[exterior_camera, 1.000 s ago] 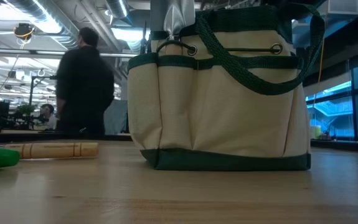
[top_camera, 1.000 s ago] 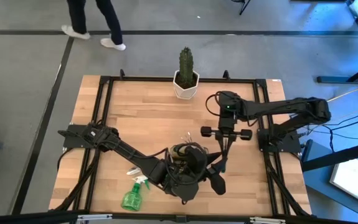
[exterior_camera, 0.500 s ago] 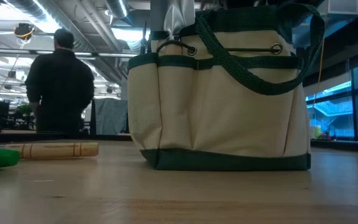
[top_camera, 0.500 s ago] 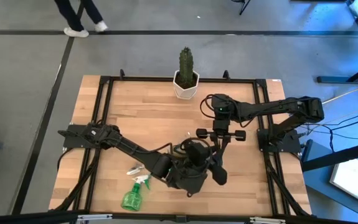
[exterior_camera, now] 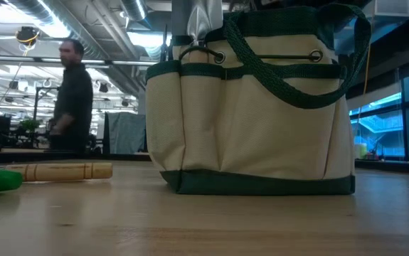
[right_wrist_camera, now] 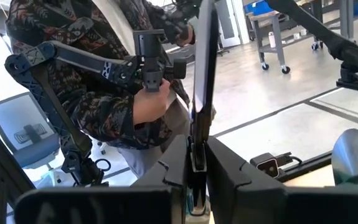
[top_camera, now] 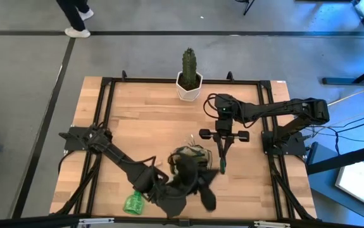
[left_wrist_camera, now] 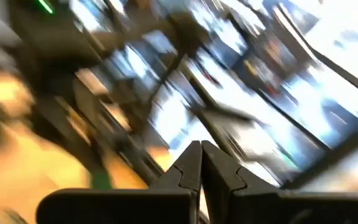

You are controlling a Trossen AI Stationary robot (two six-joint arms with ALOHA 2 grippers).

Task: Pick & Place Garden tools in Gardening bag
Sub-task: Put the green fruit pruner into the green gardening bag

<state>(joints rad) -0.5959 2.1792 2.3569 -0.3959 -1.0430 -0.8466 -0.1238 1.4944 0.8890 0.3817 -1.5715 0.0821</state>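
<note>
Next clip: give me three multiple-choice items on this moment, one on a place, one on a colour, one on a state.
1. Where does the cactus pot stand?
A) at the table's far edge
B) on the floor
C) at the near edge
2. What colour is the spray bottle?
A) red
B) green
C) white
3. How are the left tool's fingers?
A) wide apart
B) shut, nothing between
C) shut on a trowel

Key:
1 A: the high view shows it by the far rim.
2 B: its body shows green.
3 B: the left wrist view shows the fingers meeting bare.
</note>
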